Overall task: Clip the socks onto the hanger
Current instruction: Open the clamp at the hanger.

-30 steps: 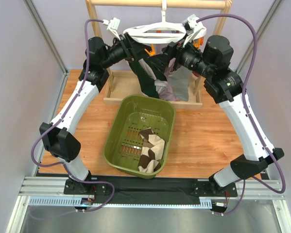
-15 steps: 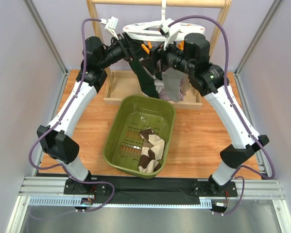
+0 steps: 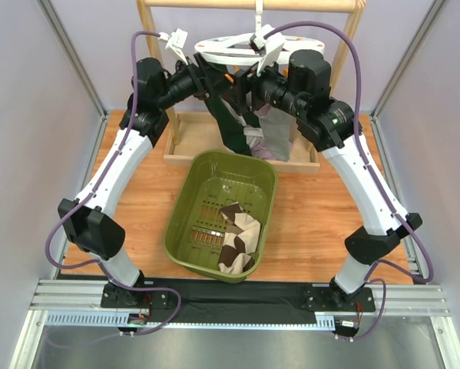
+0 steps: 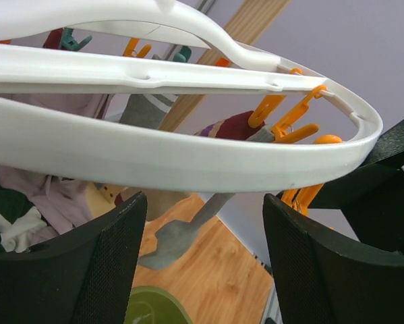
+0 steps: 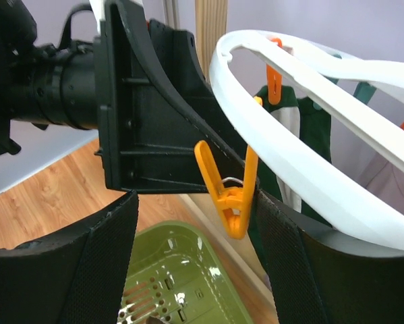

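Note:
The white ring hanger point(image 3: 228, 48) hangs from the wooden rail, with a dark green sock point(image 3: 233, 127) and a lilac-grey sock point(image 3: 274, 134) clipped below it. My left gripper point(image 3: 213, 77) is open and empty just under the ring's near rim point(image 4: 188, 152); orange clips point(image 4: 282, 115), a maroon sock point(image 4: 232, 125) and a grey sock point(image 4: 181, 236) hang beyond. My right gripper point(image 3: 249, 83) is open, with an orange clip point(image 5: 232, 196) dangling between its fingers, close to the right finger point(image 5: 303, 263). A brown-and-cream argyle sock point(image 3: 237, 234) lies in the basket.
The olive-green slotted basket point(image 3: 191, 192) stands on the wooden table below the hanger. The light wooden rack point(image 3: 253, 4) has a base tray point(image 3: 185, 146) behind the basket. The two grippers are very close; the left one's body point(image 5: 148, 115) fills the upper left of the right wrist view.
My right arm has swung left and slightly down under the hanger, close to the left gripper. The ring has shifted left and tilted. The left arm has barely moved.

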### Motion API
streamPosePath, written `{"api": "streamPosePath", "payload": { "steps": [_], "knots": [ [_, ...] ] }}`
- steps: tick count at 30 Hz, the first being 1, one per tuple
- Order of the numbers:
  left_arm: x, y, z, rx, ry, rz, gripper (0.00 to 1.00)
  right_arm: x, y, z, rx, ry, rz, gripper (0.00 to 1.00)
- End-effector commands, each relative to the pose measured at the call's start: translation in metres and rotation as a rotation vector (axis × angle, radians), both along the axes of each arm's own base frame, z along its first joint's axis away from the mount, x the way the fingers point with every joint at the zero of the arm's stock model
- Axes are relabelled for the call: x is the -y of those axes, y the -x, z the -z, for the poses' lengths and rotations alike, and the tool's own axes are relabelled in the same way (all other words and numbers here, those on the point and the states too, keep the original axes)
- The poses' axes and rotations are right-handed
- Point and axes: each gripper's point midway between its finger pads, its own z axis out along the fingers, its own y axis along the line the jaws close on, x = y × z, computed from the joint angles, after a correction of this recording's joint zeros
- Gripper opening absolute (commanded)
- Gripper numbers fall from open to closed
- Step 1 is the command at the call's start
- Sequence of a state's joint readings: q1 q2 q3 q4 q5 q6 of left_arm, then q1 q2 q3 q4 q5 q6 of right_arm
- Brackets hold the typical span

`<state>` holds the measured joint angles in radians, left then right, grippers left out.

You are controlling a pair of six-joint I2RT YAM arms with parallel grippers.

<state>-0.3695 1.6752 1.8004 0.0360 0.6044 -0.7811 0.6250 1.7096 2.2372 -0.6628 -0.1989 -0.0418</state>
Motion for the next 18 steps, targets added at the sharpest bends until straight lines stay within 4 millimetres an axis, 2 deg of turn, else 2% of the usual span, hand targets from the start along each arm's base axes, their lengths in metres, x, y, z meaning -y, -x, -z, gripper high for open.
{"api": "streamPosePath", "payload": {
  "steps": [1,5,10,15,18],
  "knots": [
    [-0.005,0.015,-0.028,0.071,0.006,0.006,0.76,0.002,-0.009,-0.023,0.031,-0.064,0.036,0.71],
    [-0.006,0.014,-0.028,0.07,0.005,0.004,0.77,0.005,-0.021,-0.025,0.045,-0.072,0.06,0.7],
    [-0.005,0.015,-0.029,0.074,0.008,0.017,0.77,-0.001,-0.03,-0.02,0.045,-0.072,0.059,0.68],
    [-0.007,0.013,-0.028,0.074,0.007,0.007,0.77,-0.003,-0.036,-0.02,0.071,-0.091,0.069,0.63],
    [-0.009,0.01,-0.025,0.061,0.008,0.006,0.77,-0.003,-0.04,-0.025,0.071,-0.13,0.09,0.55]
  ]
}}
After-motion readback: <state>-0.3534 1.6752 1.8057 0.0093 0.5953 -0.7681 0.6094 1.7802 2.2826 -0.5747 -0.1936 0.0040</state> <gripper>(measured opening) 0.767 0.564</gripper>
